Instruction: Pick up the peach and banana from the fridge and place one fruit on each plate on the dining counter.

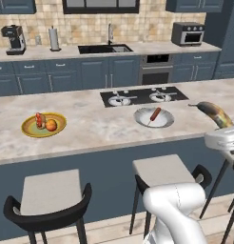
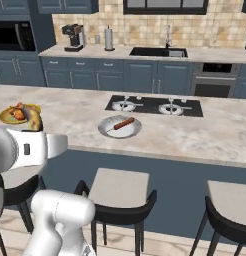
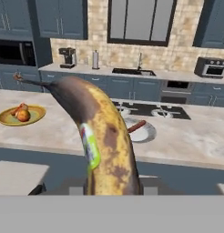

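In the left base view the banana [image 1: 213,113] rode at the arm's tip above the dining counter [image 1: 85,131], while the peach [image 1: 51,125] sat on the yellow plate [image 1: 29,129] far off.

Right base view: the grey plate [image 2: 107,131] carried a red-brown stick [image 2: 124,123].

Hand view: the banana [image 3: 103,141] rose straight up from the fingers, evidently clamped, fingertips showing on either side of it.

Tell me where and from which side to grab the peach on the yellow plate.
Grip the peach across its round middle, coming straight down from above. It sits low on the yellow plate with a red-brown piece close beside it, so a side approach would likely bump that piece or the rim.
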Tool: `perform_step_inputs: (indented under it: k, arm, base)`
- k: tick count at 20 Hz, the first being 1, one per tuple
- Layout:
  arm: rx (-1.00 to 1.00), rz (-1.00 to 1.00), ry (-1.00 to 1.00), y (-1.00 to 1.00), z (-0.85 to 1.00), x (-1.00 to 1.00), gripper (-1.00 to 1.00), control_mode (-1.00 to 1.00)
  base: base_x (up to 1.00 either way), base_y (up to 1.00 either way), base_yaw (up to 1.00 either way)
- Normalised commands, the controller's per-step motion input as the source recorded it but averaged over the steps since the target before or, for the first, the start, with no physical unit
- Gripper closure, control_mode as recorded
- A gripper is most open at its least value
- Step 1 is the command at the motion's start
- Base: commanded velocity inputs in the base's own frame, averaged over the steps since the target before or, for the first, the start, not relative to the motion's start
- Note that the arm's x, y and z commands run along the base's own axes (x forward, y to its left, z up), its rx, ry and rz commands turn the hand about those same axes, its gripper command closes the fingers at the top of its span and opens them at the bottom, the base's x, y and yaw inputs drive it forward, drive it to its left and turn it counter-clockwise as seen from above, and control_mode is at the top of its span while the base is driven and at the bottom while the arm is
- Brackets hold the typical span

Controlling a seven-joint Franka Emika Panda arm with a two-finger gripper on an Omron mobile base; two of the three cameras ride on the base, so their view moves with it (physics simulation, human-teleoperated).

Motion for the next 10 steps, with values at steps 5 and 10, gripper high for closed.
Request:
perform_step_inputs:
  k: [5,10]
  arm:
    - [0.12,0.01,0.38,-0.13,0.00,0.80,1.00,-1.00]
    - [0.10,0.03,0.62,-0.15,0.00,1.00,1.00,-1.00]
  base:
    - [0.20,-0.02,0.00]
    - [0.00,0.00,0.00]
